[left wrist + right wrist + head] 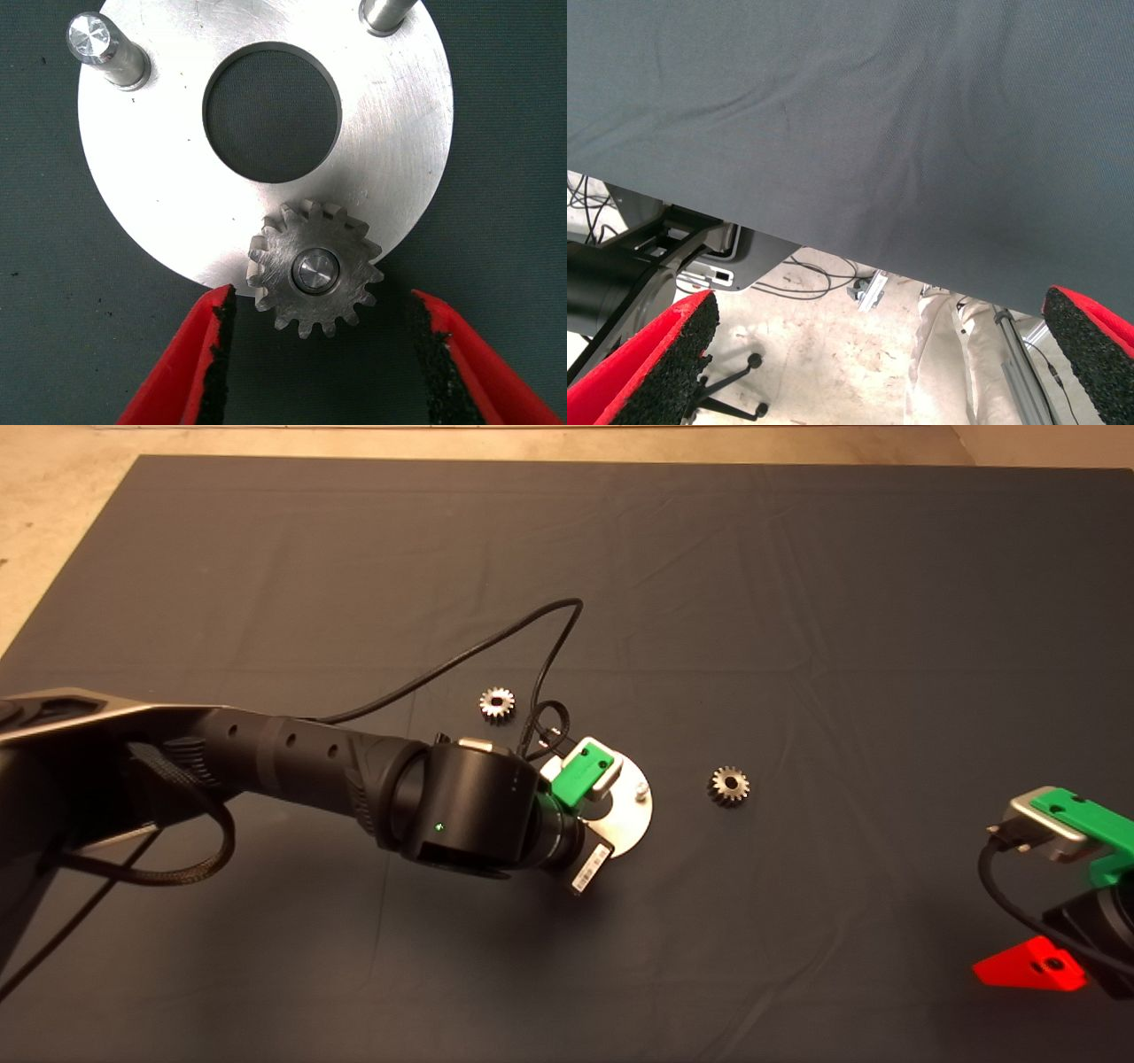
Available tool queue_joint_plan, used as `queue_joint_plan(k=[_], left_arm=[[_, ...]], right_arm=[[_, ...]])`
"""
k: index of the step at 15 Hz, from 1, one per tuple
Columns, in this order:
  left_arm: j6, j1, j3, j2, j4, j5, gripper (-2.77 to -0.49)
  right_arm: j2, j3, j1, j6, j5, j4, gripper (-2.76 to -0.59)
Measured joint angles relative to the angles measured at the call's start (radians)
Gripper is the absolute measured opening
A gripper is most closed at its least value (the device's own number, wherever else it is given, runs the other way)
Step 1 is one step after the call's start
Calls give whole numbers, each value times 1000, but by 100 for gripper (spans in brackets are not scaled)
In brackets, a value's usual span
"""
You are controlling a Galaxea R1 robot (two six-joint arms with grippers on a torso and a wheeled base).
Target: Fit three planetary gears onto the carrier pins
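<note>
Left gripper (319,354) over the carrier disc (159,204), red fingers (190,354) partly open, black pads clear of the seated gear (314,270) on both sides. One planetary gear already threaded on its pin (316,270), pin tip visible through the bore, teeth overhanging the disc edge. Two carrier pins (106,49) bare, the second (385,13) partly cut off at the frame edge. Two loose gears flat on the dark mat (797,584): one (497,705) just beyond the disc on the far side, one (729,785) off toward the right arm, both apart from the disc. Right gripper (1054,921) parked at the lower right edge of the head view, fingers (642,372) spread, empty, its wrist view showing only mat and floor beyond. Step in hand, by judgement: release of the first gear, retreat next. Straight lift off the disc, no sideways drag across the teeth, no contact with the bare pins. For the next gear: grasp across opposite tooth tips, face kept level, bore centred over a free pin before lowering, release only once the gear sits flat on the disc. Risk: tilt at entry, jamming on the pin, disc nudged across the mat.
</note>
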Motion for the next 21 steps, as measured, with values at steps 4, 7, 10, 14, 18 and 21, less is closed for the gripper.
queue_joint_plan(k=[4,7,10,14,18,21], left_arm=[[-4,-5,1,1,-7,1,-194],[-4,-91,1,1,-75,1,-194],[-3,-219,-2,0,-173,3,-180],[13,-245,-28,-9,-259,3,-180],[113,-263,-129,-27,-270,4,-180],[181,-263,-204,-25,-281,3,-169]], right_arm=[[5,-1,0,0,0,0,-62],[6,-1,0,0,0,0,-62],[22,-6,0,0,0,0,-62],[44,-14,0,0,0,0,-62],[47,-16,0,0,-1,0,-62],[85,-16,0,-1,0,2,-62]])
